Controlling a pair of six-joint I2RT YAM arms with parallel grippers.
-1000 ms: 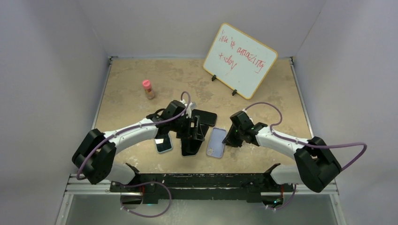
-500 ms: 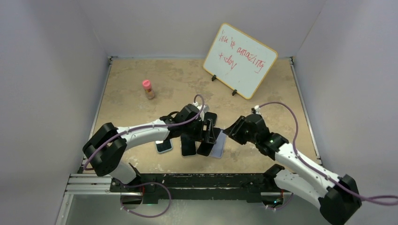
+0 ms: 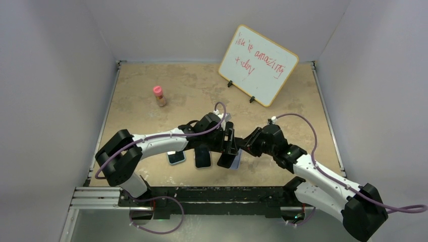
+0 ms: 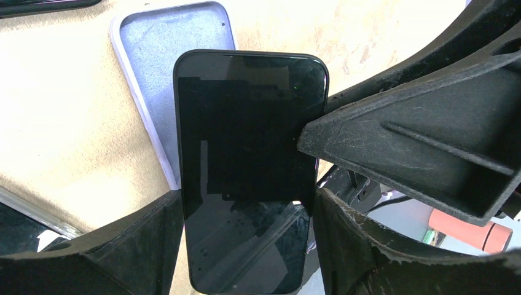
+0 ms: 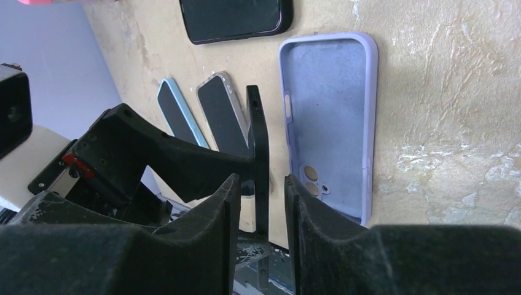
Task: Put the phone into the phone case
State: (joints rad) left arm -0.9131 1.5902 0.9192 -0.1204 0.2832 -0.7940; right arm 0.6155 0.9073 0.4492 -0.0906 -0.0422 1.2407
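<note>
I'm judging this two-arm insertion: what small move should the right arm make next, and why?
Probably close the right gripper on the phone. The left gripper clamps the phone's long sides, holding it on edge beside the open lilac case; the right jaws straddle its edge with a gap showing. A second grip should help tip it flat into the case.

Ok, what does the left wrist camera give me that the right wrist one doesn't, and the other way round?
Left wrist only: the phone face-on, dark screen to the camera, clamped by its long edges in the left gripper, hiding one end of the lavender case. Right wrist only: the case's whole inside with its camera cutouts, and the right gripper straddling the phone's thin edge, jaws not closed on it. Both: the phone in the left gripper, the case lying open side up on the table.
</note>
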